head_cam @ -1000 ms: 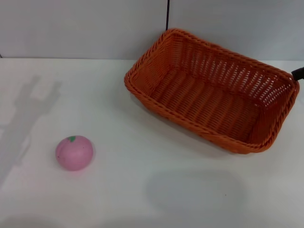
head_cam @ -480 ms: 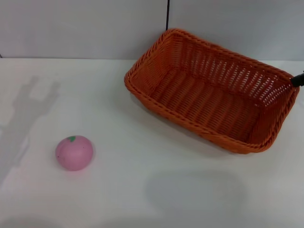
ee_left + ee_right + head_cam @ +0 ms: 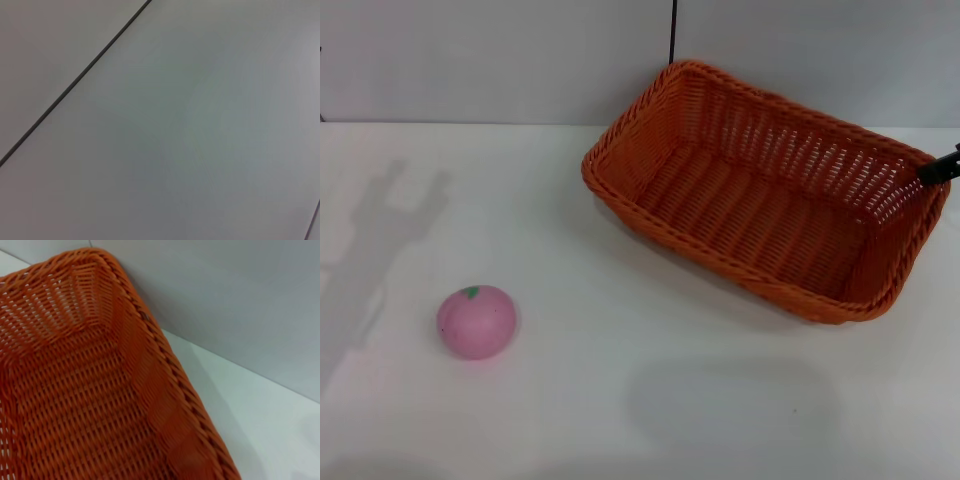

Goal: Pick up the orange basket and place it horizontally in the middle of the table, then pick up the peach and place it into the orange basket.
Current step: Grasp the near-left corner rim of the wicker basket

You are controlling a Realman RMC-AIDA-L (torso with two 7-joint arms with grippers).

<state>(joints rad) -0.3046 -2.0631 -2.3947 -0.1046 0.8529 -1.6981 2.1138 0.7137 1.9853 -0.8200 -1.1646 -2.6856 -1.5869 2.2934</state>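
- On the far right of the table (image 3: 620,400) sits the orange basket (image 3: 760,190), upright and open-side up but skewed, with its long axis running from far-left to near-right; by my judgement it still needs shifting toward the centre and squaring up.
- At the basket's far right corner, a dark tip of the right gripper (image 3: 940,166) shows at the edge of the head view, just at the braided rim.
- From so little of it in view, I cannot tell how wide the claw stands, but it does not have hold of the rim.
- That arm's wrist view looks down into the basket's weave and along one rim and corner, with bare table just outside it, which fits an approach to the short end wall, probably because a rim is the easiest place to pinch such a broad thing.
- Well apart, on the near left of the table, the peach (image 3: 476,321) rests alone with its green mark upward, untouched, waiting for the second step.
- No part of the left gripper shows; its wrist camera sees only a plain grey surface crossed by a dark seam, and only a shadow (image 3: 380,240) falls on the table's left side, so that arm seems parked clear of the work.
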